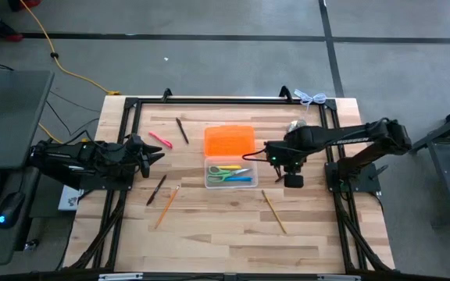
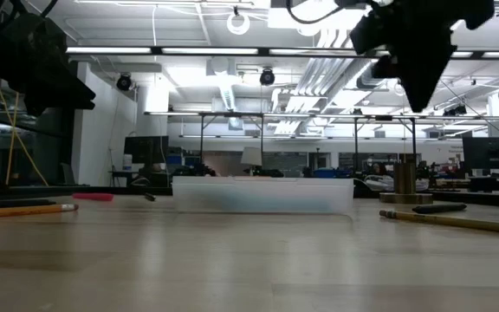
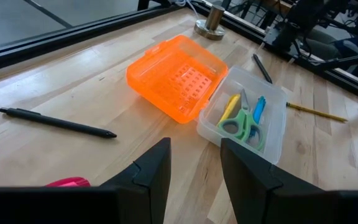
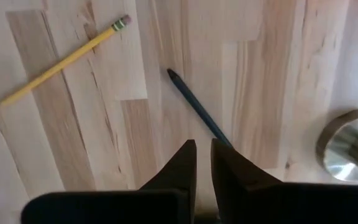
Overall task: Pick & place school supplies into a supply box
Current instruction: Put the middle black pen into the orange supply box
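A: What is stowed?
B: Green scissors (image 3: 242, 126) and two pens lie in the supply box (image 1: 230, 174).
A: Left?
B: Several pens and pencils on the table (image 1: 209, 234). Right gripper (image 4: 202, 163) nearly clenched, seemingly empty, above a dark pen (image 4: 197, 107); left gripper (image 3: 194, 163) released.

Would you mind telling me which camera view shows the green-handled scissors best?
The left wrist view: the scissors lie in the clear supply box, handles plainly visible. The high view shows them only small; the low and right wrist views don't show them.
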You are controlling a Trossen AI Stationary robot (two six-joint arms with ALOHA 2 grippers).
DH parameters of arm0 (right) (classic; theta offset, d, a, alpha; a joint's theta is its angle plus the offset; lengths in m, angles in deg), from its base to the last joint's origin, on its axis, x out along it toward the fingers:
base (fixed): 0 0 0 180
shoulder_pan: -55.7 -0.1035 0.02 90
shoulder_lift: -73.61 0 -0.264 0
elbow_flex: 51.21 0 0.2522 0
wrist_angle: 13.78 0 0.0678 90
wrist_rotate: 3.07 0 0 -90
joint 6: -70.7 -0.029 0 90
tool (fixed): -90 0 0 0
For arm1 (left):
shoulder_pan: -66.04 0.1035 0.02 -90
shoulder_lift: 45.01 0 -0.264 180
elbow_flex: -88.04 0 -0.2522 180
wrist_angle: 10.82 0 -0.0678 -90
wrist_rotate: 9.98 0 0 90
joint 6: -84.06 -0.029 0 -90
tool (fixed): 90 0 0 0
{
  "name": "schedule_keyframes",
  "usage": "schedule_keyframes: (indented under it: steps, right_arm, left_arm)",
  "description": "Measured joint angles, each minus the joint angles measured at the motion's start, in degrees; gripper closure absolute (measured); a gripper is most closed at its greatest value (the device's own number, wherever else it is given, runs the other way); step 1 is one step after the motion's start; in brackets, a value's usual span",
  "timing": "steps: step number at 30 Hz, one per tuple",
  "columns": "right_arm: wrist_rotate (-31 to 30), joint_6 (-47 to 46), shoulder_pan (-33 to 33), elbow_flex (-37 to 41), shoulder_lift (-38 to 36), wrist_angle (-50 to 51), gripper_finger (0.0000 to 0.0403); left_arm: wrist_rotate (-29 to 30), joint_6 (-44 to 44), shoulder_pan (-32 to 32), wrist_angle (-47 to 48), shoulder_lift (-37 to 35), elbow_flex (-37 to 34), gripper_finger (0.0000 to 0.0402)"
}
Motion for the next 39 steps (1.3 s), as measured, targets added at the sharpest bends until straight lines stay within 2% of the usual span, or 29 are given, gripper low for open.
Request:
schedule_keyframes:
  steps: [8, 13, 20, 29, 39]
  right_arm:
    - [0.1, 1.4, 0.0, 8.2, -4.9, -4.9, 0.0375]
    - [1.4, 5.3, 0.0, 13.4, -5.1, -8.7, 0.0375]
    - [0.0, 10.0, 0.0, 18.6, -5.1, -16.6, 0.0375]
    - [-0.6, 16.4, 0.1, 23.0, -5.1, -23.0, 0.0375]
    - [-1.6, 18.0, 0.1, 23.7, -5.0, -23.9, 0.0375]
  left_arm:
    - [0.0, 0.1, 0.0, 0.0, 0.0, 0.0, 0.0231]
    - [0.0, 0.0, 0.0, 0.0, 0.0, 0.0, 0.0231]
    - [0.1, -0.1, 0.0, 0.0, 0.0, 0.0, 0.0231]
    - [0.1, -0.1, 0.0, 0.0, 0.0, 0.0, 0.0231]
    - [0.6, -0.1, 0.0, 0.0, 0.0, 0.0, 0.0231]
